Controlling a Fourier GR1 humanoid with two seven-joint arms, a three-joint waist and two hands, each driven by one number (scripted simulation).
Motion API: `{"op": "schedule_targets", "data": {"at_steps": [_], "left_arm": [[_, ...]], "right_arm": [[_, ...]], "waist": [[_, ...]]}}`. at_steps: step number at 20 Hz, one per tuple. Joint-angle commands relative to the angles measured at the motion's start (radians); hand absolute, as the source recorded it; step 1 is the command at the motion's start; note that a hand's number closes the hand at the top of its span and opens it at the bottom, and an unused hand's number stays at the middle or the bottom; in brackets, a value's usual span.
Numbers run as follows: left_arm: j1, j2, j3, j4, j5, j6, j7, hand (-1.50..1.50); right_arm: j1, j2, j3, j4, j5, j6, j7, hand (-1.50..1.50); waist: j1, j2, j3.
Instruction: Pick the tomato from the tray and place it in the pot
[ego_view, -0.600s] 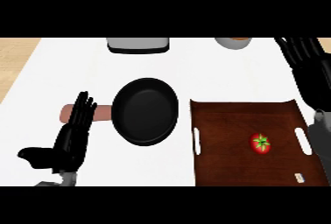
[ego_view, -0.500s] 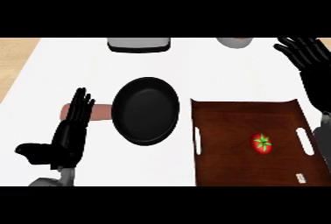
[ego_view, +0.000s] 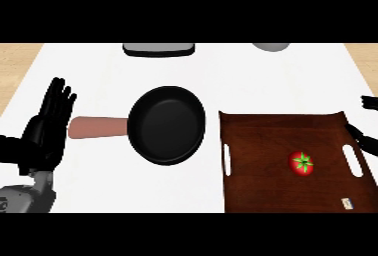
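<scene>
Tomato (ego_view: 301, 163) sat on the tray (ego_view: 258, 135), right of its centre, green stem up. Right hand (ego_view: 370, 102) showed only as a sliver at the view's right edge, with the tomato at about 8 o'clock from it; whether it was spread or closed couldn't be told. Left hand (ego_view: 50, 125) rested spread, fingers up, at the view's left edge, left of the pot (ego_view: 168, 125). Right hand was the nearer, so the likely picker. Pot lay at 10 o'clock from the tomato, just beside the tray.

One tomato (ego_view: 301, 163), one tray (ego_view: 280, 132), and one black pan (ego_view: 167, 125).
</scene>
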Motion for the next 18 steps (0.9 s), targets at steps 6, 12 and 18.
{"op": "schedule_targets", "data": {"at_steps": [6,12,18], "left_arm": [[-0.032,0.021,0.058,-0.018,-0.005,-0.033,0.101,0.00],[-0.060,0.032,0.064,0.020,-0.019,-0.040,0.111,0.00],[-0.055,0.027,0.074,0.006,-0.010,-0.051,0.118,0.00]], "right_arm": [[0.035,-0.032,-0.063,0.226,0.070,0.121,-0.417,-1.50],[0.069,-0.216,0.037,0.087,0.138,0.281,-0.169,-1.50],[0.037,-0.261,0.212,-0.082,0.312,0.292,0.080,-1.50]], "waist": [[0.010,-0.012,-0.004],[0.005,-0.013,-0.007],[0.012,-0.013,-0.008]]}}
